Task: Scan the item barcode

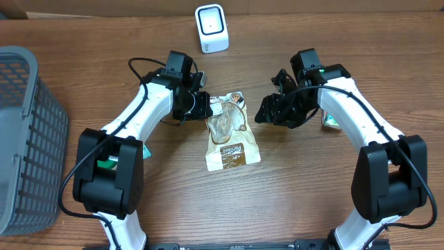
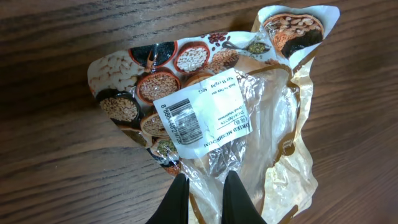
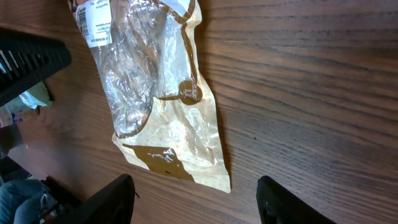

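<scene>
The item is a flat clear-and-brown food packet (image 1: 232, 135) lying on the wooden table. Its white label with the barcode (image 2: 186, 121) faces up in the left wrist view. My left gripper (image 1: 201, 105) is at the packet's upper left corner, shut above the clear plastic edge (image 2: 205, 180). My right gripper (image 1: 267, 111) hovers just right of the packet, open, with only table between its fingers (image 3: 196, 205). The packet's brown end (image 3: 165, 158) lies just ahead of those fingers. A white scanner (image 1: 211, 28) stands at the back of the table.
A grey mesh basket (image 1: 28, 139) stands at the table's left edge. A small green item (image 1: 331, 123) lies beside the right arm, and another green one (image 1: 104, 161) shows by the left arm's base.
</scene>
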Controlling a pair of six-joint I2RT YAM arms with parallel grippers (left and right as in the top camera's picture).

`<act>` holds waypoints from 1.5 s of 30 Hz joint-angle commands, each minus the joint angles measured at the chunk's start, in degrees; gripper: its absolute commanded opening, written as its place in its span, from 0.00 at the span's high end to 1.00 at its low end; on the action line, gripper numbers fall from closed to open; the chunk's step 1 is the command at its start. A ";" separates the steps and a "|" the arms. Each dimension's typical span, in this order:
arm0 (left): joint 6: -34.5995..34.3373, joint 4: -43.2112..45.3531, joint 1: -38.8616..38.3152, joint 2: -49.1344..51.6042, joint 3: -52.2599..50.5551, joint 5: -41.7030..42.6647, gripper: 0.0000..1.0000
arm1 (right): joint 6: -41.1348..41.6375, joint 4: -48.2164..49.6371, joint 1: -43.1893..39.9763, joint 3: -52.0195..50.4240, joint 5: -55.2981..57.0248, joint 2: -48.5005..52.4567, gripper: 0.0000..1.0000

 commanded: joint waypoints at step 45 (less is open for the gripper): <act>-1.42 7.78 1.88 10.69 -0.52 -5.99 0.96 | -7.34 5.18 0.07 -1.14 -5.27 6.14 0.32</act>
